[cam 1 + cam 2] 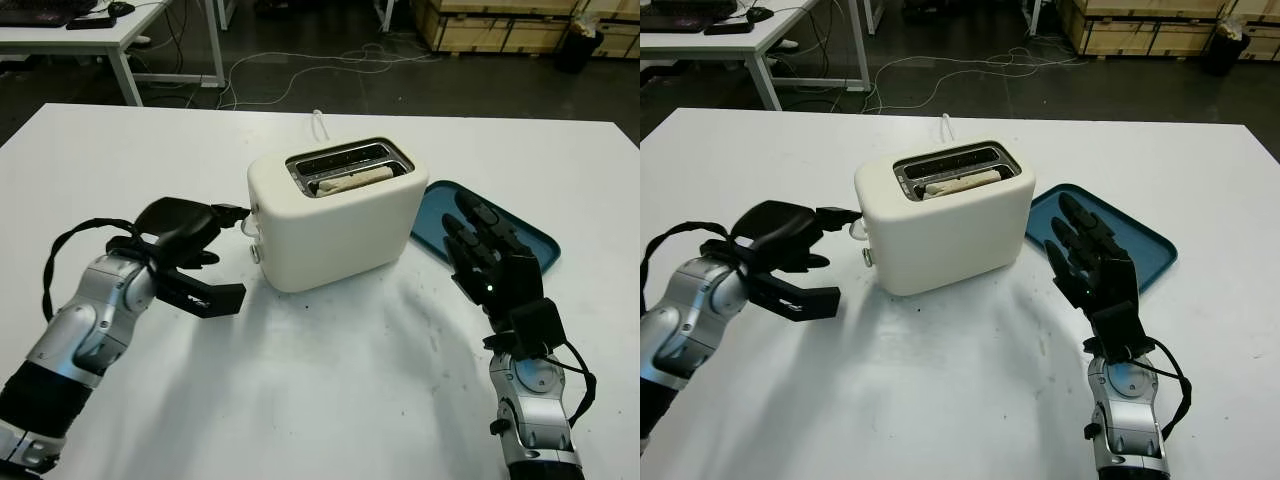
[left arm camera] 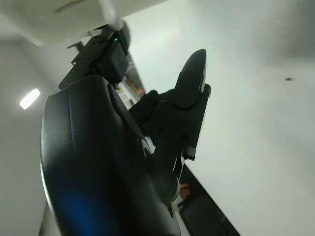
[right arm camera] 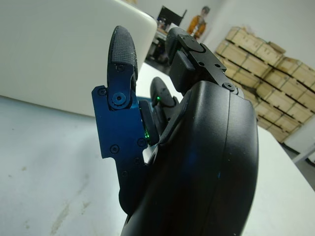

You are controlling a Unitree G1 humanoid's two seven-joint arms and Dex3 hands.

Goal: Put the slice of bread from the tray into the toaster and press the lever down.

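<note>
Toaster (image 1: 335, 215): cream, two-slot, standing near the middle of the white table (image 1: 330, 390), its lever end turned toward the left edge.

Slice of bread (image 1: 355, 181): already seated in the nearer slot, top edge showing; insertion appears done.

Lever (image 1: 247, 226): white tab on the toaster's end face, seemingly already pressed partway down.

Tray (image 1: 520, 232): blue, just beside the toaster toward the right edge of the table, partly hidden by the right hand; no bread seen on it.

Left hand (image 1: 190, 245): holds nothing, one finger reaching out to the lever, tip at or touching it, the thumb lower over the table; placed so, presumably, to push the lever down.

Right hand (image 1: 490, 262): open, raised over the near end of the tray, holding nothing; apparently idle and kept away from the toaster.
</note>
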